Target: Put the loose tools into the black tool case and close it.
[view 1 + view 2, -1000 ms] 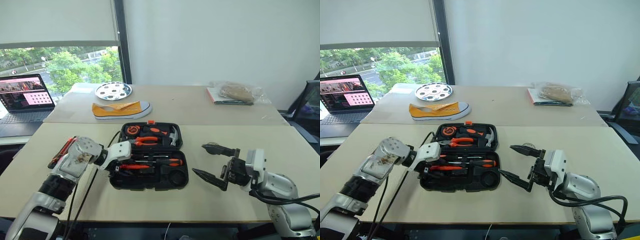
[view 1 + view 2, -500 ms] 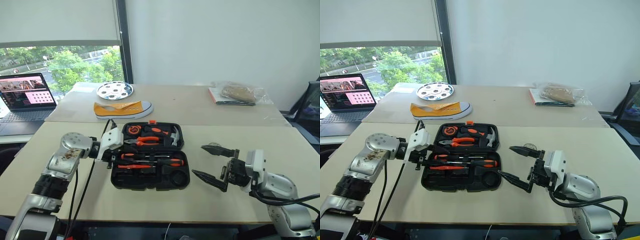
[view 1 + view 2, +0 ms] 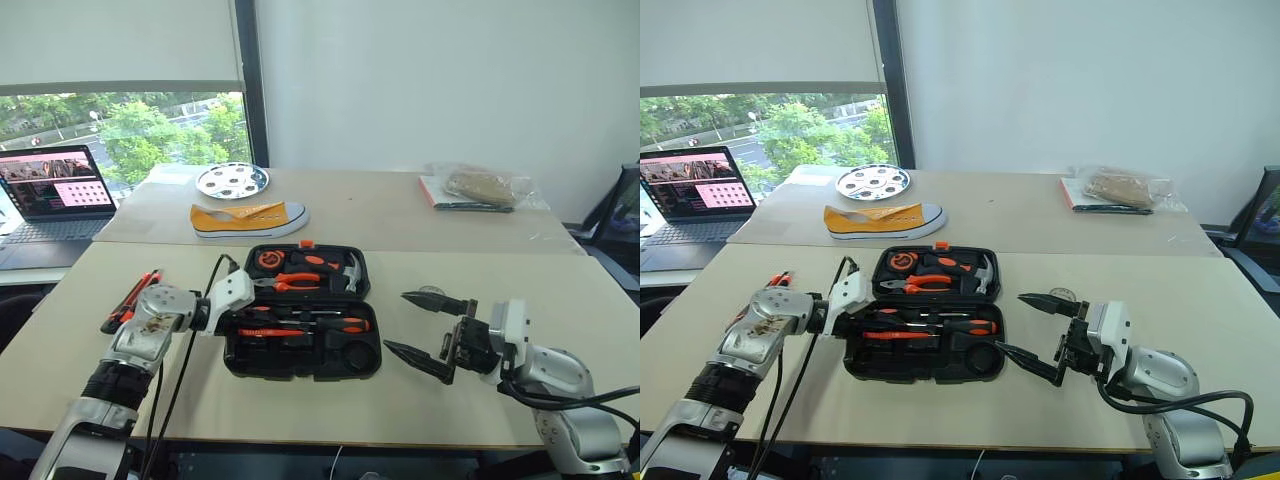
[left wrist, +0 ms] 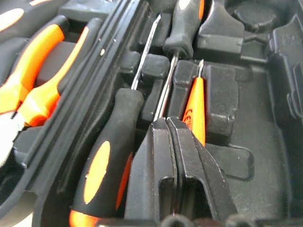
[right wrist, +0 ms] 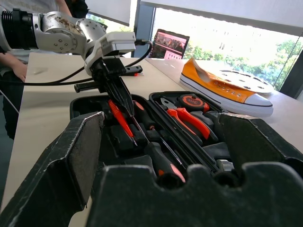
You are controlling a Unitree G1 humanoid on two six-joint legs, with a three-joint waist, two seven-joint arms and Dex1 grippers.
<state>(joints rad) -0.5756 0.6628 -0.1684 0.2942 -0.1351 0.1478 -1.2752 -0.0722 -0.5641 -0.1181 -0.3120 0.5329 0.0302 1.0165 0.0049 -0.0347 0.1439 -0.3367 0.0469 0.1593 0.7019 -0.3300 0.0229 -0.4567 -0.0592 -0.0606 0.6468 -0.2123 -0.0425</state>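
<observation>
The black tool case [image 3: 232, 362] lies open on the near table. Its front half holds two black-and-orange screwdrivers [image 3: 335, 323] and the small orange tester screwdriver [image 4: 195, 109]. My left gripper [image 3: 232, 318] is shut at the case's left end, tips [image 4: 166, 122] pointing down just short of the tester, with nothing between the fingers. The orange-black utility knife [image 3: 130, 300] lies on the table left of my left arm. My right gripper [image 3: 396, 320] hovers open just right of the case, holding nothing.
The case's rear half holds orange pliers [image 3: 295, 282], a hammer [image 3: 345, 270] and a round orange tape measure [image 3: 266, 259]. On the far table are a yellow shoe [image 3: 247, 217], a round plate [image 3: 232, 181] and a clear bag [image 3: 480, 187]. A laptop [image 3: 55, 190] stands far left.
My left gripper's fingers have closed. That hand moved a little left at the case's left end, then came partly back. The right arm has not moved.
</observation>
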